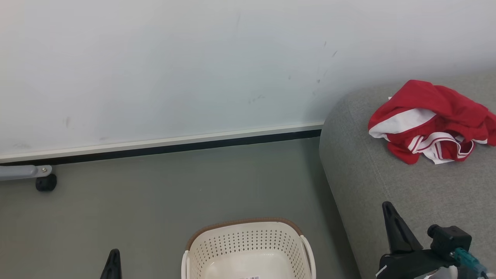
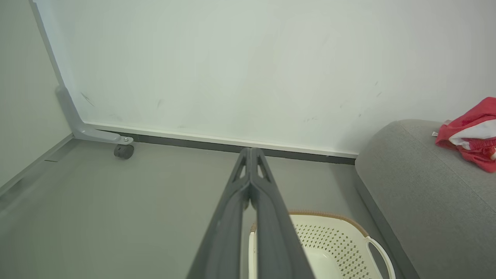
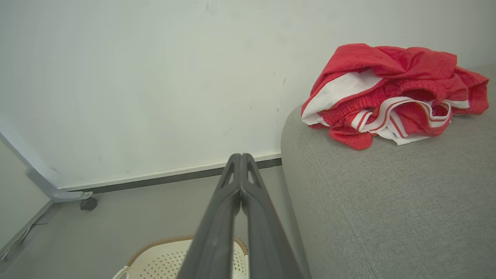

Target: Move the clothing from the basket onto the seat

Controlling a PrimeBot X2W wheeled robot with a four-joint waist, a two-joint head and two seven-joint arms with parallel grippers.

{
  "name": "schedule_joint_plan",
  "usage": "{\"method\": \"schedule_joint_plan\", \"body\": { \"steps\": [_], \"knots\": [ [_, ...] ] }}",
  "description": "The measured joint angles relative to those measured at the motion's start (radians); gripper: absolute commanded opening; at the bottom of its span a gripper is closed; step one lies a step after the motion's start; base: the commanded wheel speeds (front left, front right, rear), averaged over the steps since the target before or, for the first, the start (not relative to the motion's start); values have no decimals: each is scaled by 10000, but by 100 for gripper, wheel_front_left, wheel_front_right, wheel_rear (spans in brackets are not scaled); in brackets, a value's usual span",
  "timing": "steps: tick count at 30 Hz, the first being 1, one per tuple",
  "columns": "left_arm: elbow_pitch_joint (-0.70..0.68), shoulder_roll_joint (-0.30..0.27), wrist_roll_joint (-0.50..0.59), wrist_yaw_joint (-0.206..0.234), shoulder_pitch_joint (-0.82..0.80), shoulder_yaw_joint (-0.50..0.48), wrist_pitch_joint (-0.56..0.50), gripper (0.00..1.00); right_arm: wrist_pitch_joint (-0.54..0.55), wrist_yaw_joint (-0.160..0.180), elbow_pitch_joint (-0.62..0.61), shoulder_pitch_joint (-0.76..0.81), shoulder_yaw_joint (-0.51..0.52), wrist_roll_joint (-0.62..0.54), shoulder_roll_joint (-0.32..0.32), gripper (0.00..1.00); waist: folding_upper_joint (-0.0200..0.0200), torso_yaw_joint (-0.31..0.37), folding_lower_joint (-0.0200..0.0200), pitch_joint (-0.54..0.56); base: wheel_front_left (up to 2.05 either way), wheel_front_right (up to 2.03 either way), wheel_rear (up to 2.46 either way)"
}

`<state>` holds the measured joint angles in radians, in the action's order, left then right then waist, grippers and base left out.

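Clothing [image 1: 432, 120] heaped on grey seat [image 1: 387, 186]; pale wall [image 1: 155, 69], grey floor [image 1: 174, 193].

A pale off-white wall [image 1: 155, 69] fills the background, with small dark scuffs [image 1: 334, 53] on its right part and fainter smudges low on its left. Along the foot of the wall runs a white skirting strip [image 1: 162, 141], with a black band [image 1: 232, 141] just beneath it. A grey-green floor [image 1: 155, 193] spreads out from the wall's base. At the wall's left end a grey metal leg [image 1: 23, 171] lies close along the base, and a black caster wheel [image 1: 46, 183] sits under it on the floor.
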<state>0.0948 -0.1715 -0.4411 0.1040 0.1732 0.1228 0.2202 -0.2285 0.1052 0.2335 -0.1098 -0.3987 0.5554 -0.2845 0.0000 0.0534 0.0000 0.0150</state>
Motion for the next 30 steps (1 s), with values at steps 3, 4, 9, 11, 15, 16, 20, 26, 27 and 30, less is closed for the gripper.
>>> {"method": "schedule_joint_plan", "body": {
  "steps": [3, 4, 9, 11, 15, 16, 20, 26, 27, 30],
  "knots": [
    [48, 27, -343, -77, -14, -94, -92, 0, 134, -50, 15, 0, 163, 299, 73, 0, 0, -16, 0, -5, 0, 0, 0],
    [65, 36, -525, -81, -26, -109, -159, 0, 163, -90, 19, 0, 219, 380, 98, 0, 0, -21, 0, -7, 0, 0, 0],
    [169, 121, -1133, -171, -118, -201, -343, 0, 349, -176, 58, -1, 487, 911, 207, 0, 0, -47, 0, -15, 0, 0, 0],
    [205, 146, -1313, -226, -151, -244, -401, 0, 439, -228, 71, -1, 596, 1103, 257, 0, 0, -58, 0, -18, 0, 0, 0],
    [253, 165, -1682, -265, -267, -309, -516, 0, 535, -282, 88, -1, 742, 1444, 336, 0, 0, -75, 0, -23, 0, 0, 0],
    [270, 174, -1801, -286, -284, -336, -535, 0, 587, -318, 94, -1, 796, 1538, 349, 0, 0, -80, 0, -25, 0, 0, 0],
    [347, 219, -2219, -362, -335, -437, -696, 0, 709, -397, 127, -1, 1009, 1969, 445, 0, 0, -102, 0, -31, 0, 0, 0],
    [468, 305, -2926, -516, -488, -541, -880, 0, 926, -527, 167, -1, 1325, 2587, 579, 0, 0, -134, 0, -41, 0, 0, 0],
    [495, 318, -3045, -520, -490, -554, -895, 0, 966, -529, 171, -1, 1373, 2681, 604, 0, 0, -139, 0, -42, 0, 0, 0],
    [558, 341, -3285, -614, -565, -623, -1018, 0, 1055, -616, 194, -1, 1524, 2955, 673, 0, 0, -155, 1, -47, 0, 0, 0]
  ]
}}
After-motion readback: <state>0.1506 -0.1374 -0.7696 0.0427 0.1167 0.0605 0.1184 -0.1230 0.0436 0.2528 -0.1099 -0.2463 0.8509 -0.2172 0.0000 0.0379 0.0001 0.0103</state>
